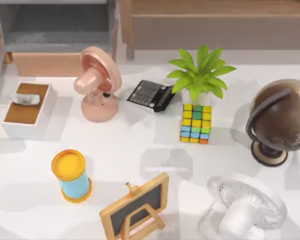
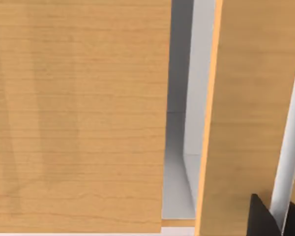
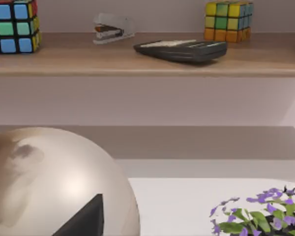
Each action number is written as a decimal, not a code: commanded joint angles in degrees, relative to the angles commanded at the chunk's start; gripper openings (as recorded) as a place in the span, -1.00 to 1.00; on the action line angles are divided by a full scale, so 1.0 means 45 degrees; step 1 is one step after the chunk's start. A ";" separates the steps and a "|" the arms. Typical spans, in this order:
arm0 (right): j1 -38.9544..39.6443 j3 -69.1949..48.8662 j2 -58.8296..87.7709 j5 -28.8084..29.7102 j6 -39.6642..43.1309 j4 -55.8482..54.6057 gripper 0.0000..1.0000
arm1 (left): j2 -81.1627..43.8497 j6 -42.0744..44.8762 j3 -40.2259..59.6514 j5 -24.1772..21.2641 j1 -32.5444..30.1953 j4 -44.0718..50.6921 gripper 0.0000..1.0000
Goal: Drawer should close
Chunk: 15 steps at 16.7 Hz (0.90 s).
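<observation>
Close against the wooden drawer front (image 2: 78, 113), the left gripper (image 2: 278, 219) shows only dark fingertips, grip state cannot be told.

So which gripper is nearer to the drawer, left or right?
Left. The left gripper sits right against the wooden drawer at the table's far left. The right gripper is by the globe on the right side, far away.
</observation>
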<state>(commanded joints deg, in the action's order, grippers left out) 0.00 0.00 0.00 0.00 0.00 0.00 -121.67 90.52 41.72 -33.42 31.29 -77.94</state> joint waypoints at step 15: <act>0.0000 0.0000 0.0000 0.0000 0.0000 0.0000 1.00 | -0.1391 -0.0066 0.3129 0.1111 -0.1098 0.1739 -1.00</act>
<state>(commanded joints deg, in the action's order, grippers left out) 0.00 0.00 0.00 0.00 0.00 0.00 -127.93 90.23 55.81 -28.42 26.35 -70.12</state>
